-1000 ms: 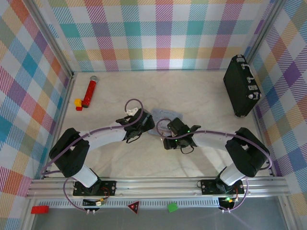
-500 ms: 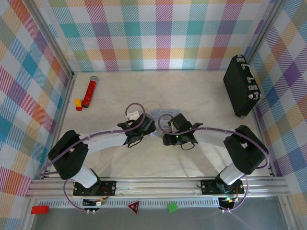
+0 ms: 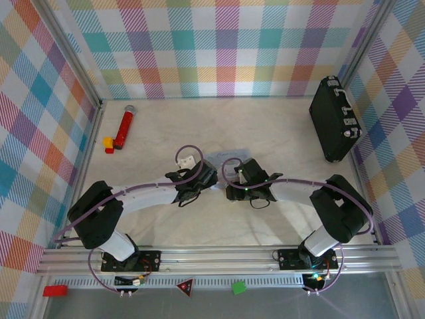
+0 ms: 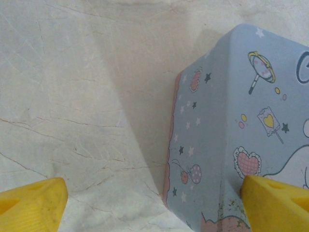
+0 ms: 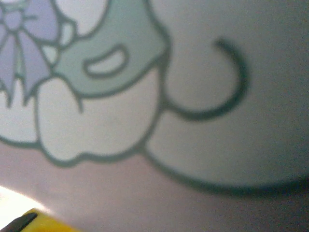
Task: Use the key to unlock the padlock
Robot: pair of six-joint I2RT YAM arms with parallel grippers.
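The padlock and the key are hidden from view. A pale blue cartoon tin (image 3: 230,155) lies at the table's middle, and both arms meet over it. My left gripper (image 4: 152,209) is open wide. One of its yellow fingertips (image 4: 30,204) hangs over bare table left of the tin (image 4: 231,121), and the other sits over the tin's lid. In the top view the left gripper (image 3: 208,178) is at the tin's near left corner. My right gripper (image 3: 231,181) hovers very close above the lid (image 5: 159,121), where one yellow fingertip (image 5: 34,223) shows at the bottom left. Its jaw gap is out of frame.
A red microphone-shaped toy (image 3: 124,126) and small yellow and red blocks (image 3: 107,143) lie at the back left. A big black briefcase (image 3: 337,119) leans against the right wall. Plaid walls enclose the table on three sides.
Both wrists have stayed nearly in place over the tin. More of the tin is now covered.
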